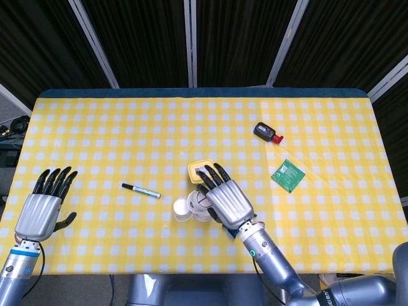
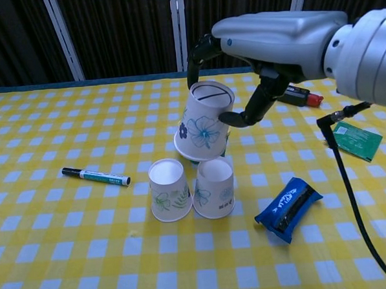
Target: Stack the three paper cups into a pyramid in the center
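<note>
The right hand point(image 2: 265, 47) grasps a white paper cup with a blue flower print point(image 2: 204, 129) in the middle of the chest view, mouth down and tilted, its rim just above the two other cups. Those two white upturned paper cups stand side by side at centre frame: the left one with a green leaf print point(image 2: 169, 189), the right one with a bluish print point(image 2: 213, 187), their walls about touching. Behind them the yellow-lidded green tub point(image 1: 200, 169) is mostly hidden by the held cup in the chest view.

The left hand point(image 1: 43, 205) hangs released, fingers spread, at the lower left of the head view near the table's left edge. The yellow-and-white checked tablecloth point(image 1: 115, 127) lies bare across the upper left. A black-capped marker pen point(image 2: 95, 176) lies left of the cups, well apart. A blue snack wrapper point(image 2: 288, 208) lies to their lower right. A green sachet point(image 1: 287, 175) and a small black-and-red device point(image 1: 267, 132) sit toward the upper right of the head view
</note>
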`<state>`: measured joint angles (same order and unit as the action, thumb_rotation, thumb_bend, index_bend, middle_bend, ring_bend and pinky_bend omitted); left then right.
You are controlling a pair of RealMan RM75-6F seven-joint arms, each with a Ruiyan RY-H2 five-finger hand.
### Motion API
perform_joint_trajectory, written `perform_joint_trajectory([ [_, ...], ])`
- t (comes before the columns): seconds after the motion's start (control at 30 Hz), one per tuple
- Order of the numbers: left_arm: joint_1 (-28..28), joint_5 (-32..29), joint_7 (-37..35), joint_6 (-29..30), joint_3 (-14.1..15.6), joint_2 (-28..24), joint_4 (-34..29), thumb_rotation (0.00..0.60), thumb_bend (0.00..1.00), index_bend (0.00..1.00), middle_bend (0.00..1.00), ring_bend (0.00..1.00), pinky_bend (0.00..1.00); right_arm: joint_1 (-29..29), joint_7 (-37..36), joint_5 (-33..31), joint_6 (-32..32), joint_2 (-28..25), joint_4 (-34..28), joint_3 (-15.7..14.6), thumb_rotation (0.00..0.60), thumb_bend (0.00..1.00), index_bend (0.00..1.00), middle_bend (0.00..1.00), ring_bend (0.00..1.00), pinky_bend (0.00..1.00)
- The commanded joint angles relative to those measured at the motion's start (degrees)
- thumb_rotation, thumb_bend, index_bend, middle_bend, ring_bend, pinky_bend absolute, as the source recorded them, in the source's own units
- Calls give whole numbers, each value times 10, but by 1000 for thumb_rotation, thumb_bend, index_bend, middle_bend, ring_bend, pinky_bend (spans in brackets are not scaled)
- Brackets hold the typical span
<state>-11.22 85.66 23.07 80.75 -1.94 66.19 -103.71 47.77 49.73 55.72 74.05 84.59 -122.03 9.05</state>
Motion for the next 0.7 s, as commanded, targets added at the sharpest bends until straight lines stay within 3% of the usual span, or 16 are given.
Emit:
perform_joint_trajectory([
  [0.03,1,2,0,2,1,1,0,600,234,0,0,0,0,3,11,-2,5,18,4,-6,600,307,451,117,0,0],
  [0.3,-2,-3,0,-3,-1,3,4,600,234,0,0,0,0,7,19,-7,2,47,20,-11,600,307,452,117,0,0],
  [0.7,-3,-6,5,-4,-2,6,5,600,235,0,0,0,0,16,25,-36,-2,64,55,4,600,302,452,117,0,0],
])
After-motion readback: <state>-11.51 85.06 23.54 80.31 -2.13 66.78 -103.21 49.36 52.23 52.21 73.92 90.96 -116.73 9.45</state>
